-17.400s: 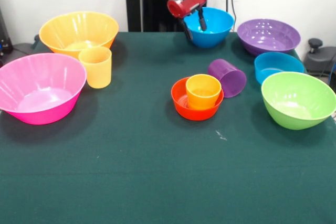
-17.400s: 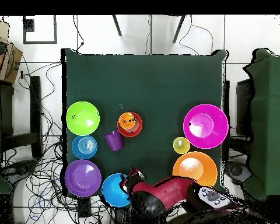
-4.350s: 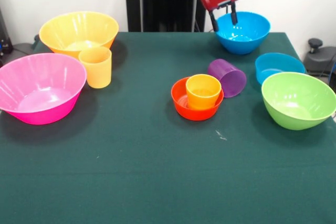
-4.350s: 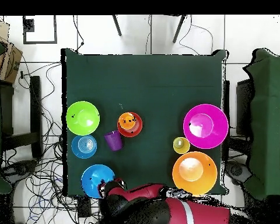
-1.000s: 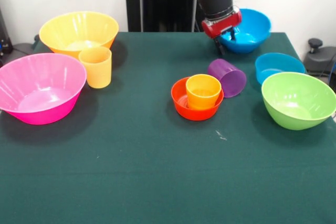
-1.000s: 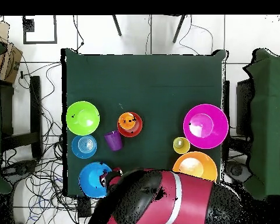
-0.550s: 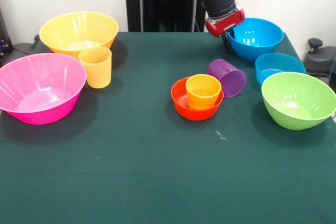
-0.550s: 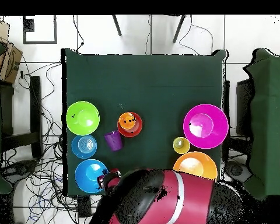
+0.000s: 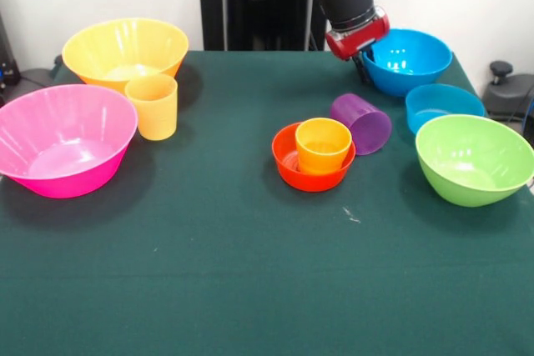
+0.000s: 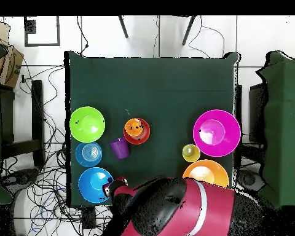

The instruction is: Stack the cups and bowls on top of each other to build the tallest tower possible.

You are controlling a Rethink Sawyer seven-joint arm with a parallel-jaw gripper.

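Green cloth covered the table (image 9: 209,289). At its centre stood the tower: a glossy orange cup (image 9: 323,144) seated upright in the small red-orange bowl (image 9: 289,158). Just beside it the purple cup (image 9: 362,122) lay on its side, between the tower and the gripper (image 9: 365,70). The gripper was clamped on the medium blue bowl's (image 9: 407,60) rim, well apart from the tower.
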